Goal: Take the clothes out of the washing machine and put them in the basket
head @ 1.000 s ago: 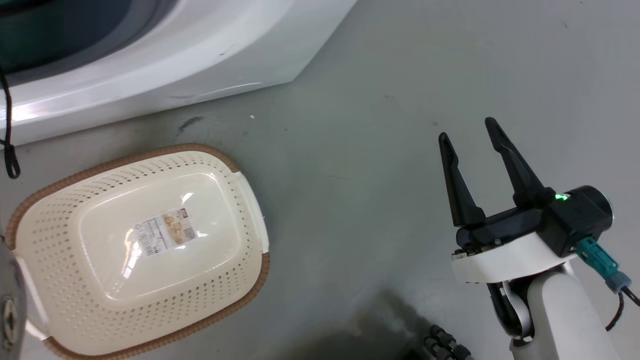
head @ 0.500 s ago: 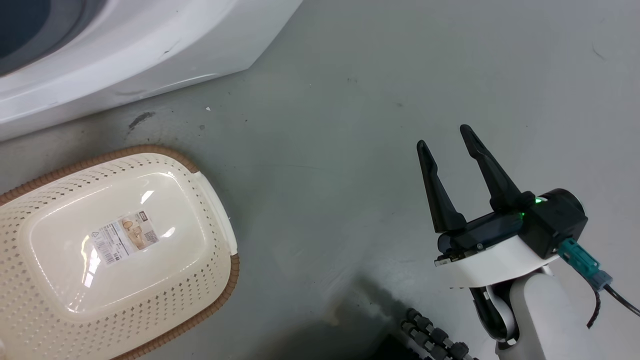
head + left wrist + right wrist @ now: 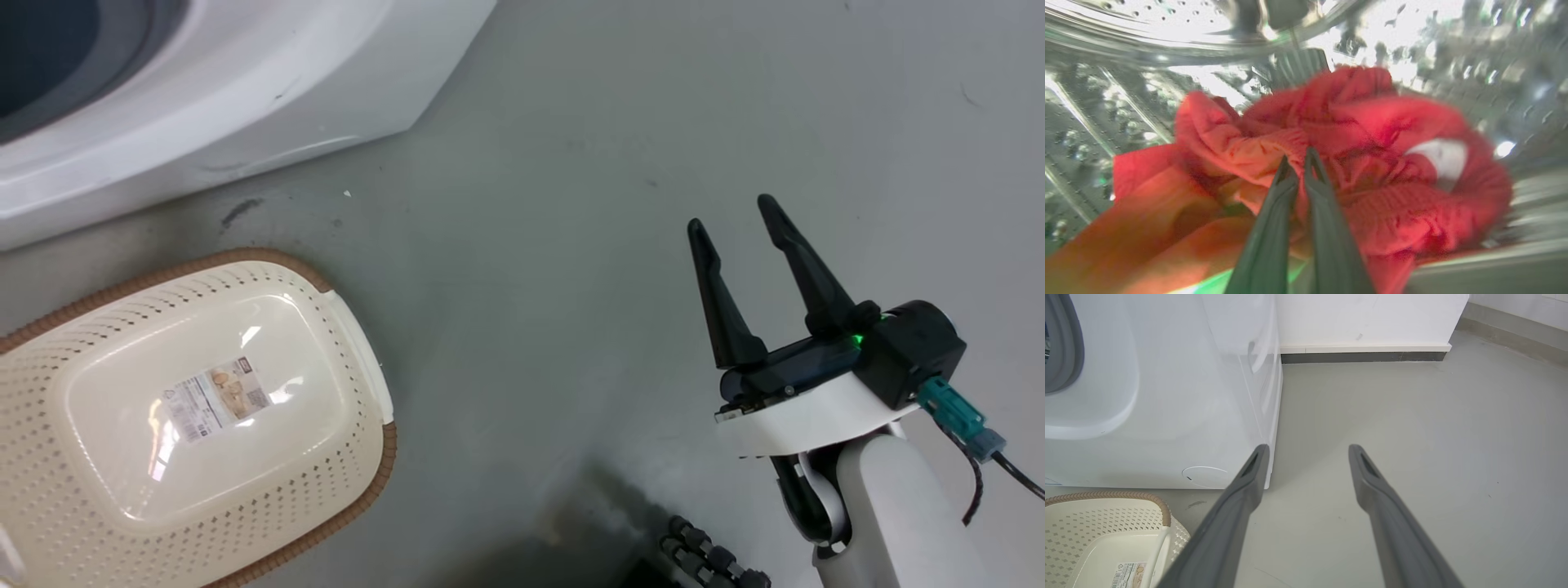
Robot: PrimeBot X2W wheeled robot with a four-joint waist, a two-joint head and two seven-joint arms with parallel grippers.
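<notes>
The clothes [image 3: 1372, 183] were pinched by the left gripper [image 3: 1299, 161] inside the washing machine [image 3: 261, 90]; the right gripper [image 3: 729, 212] was held spread above the floor [image 3: 571, 245].

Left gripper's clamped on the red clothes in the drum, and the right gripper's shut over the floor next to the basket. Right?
Not quite. The right gripper is open, its fingers well apart, as the right wrist view shows. The rest holds: the left gripper is shut on the red clothes in the drum.
</notes>
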